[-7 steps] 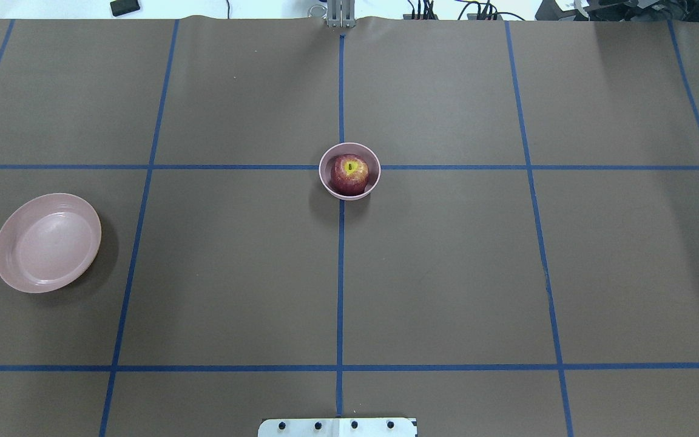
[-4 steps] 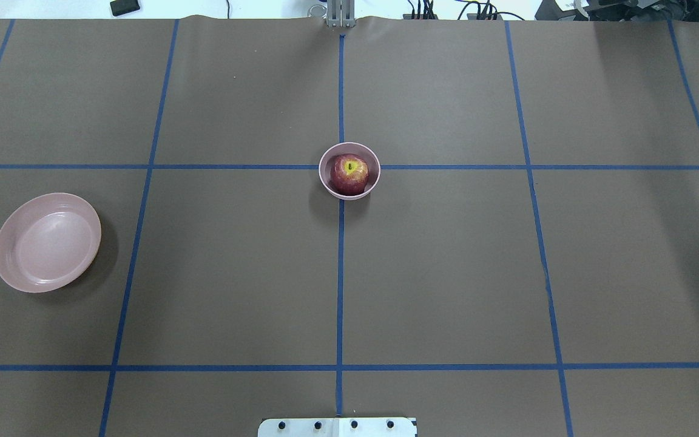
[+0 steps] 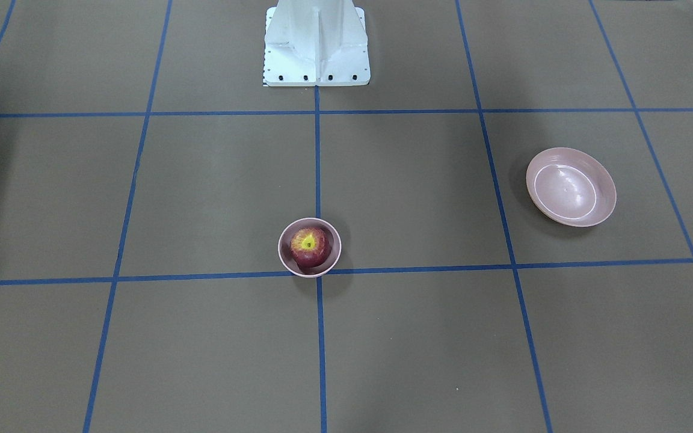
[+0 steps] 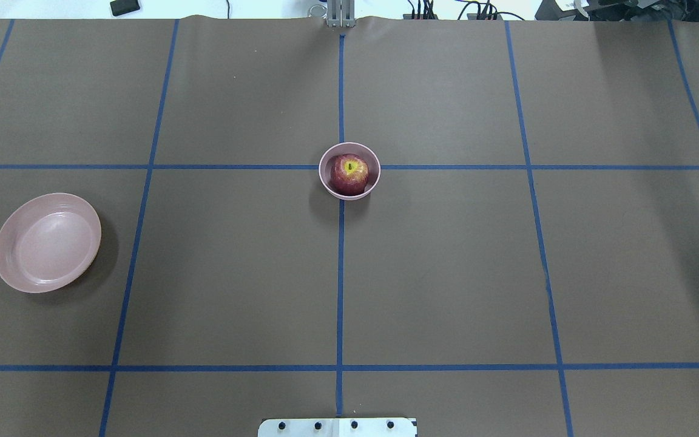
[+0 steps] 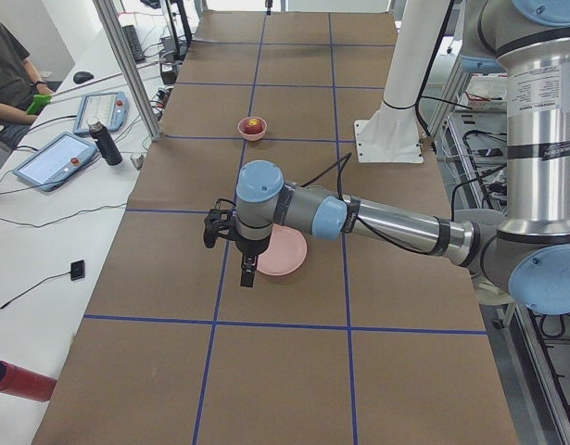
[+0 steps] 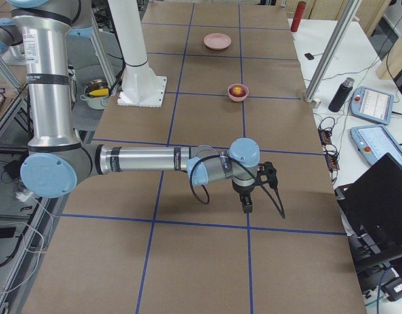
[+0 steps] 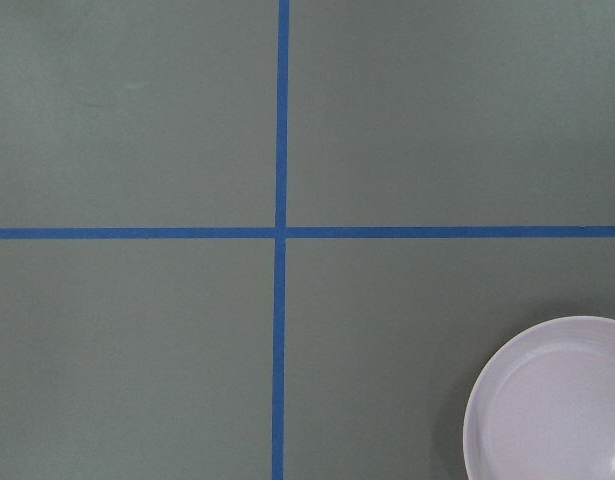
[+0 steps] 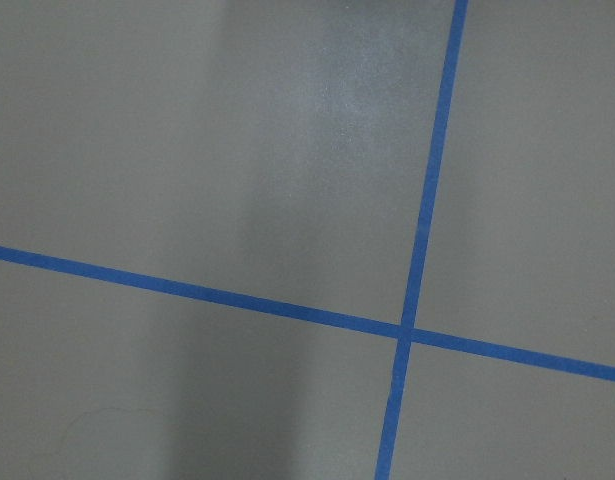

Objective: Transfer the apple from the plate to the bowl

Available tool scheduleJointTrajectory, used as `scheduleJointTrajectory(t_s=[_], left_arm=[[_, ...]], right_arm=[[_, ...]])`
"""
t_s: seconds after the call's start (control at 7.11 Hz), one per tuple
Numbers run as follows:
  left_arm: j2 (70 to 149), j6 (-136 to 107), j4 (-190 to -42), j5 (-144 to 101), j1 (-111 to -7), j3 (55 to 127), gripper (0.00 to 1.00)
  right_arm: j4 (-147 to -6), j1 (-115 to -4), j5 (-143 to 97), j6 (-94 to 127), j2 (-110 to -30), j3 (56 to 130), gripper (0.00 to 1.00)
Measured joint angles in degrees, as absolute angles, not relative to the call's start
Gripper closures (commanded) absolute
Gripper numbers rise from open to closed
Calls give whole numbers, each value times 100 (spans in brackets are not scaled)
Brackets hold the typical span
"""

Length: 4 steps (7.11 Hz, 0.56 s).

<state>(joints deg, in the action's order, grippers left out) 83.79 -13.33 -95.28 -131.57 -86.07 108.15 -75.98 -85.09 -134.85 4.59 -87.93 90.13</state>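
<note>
Inside the bowl [image 4: 324, 174], the apple [image 4: 349, 175], underside hidden.

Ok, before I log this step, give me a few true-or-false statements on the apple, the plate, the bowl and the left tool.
1. The apple sits inside the bowl. True.
2. The plate holds a second apple. False: it is empty.
3. The bowl stands on a crossing of the blue tape lines. True.
4. The left tool grips the apple. False: it hangs near the plate, far from the apple.
5. Plate and bowl touch. False: they stand well apart.
</note>
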Motion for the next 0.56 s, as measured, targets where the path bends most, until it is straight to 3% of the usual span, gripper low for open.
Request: scheduleJointTrajectory(t_s=[0.56], left_arm=[[8404, -1335, -10290, -13159, -8593, 10316, 2]], right_arm=[[-7543, -8508, -13548, 454, -8719, 8864, 0]])
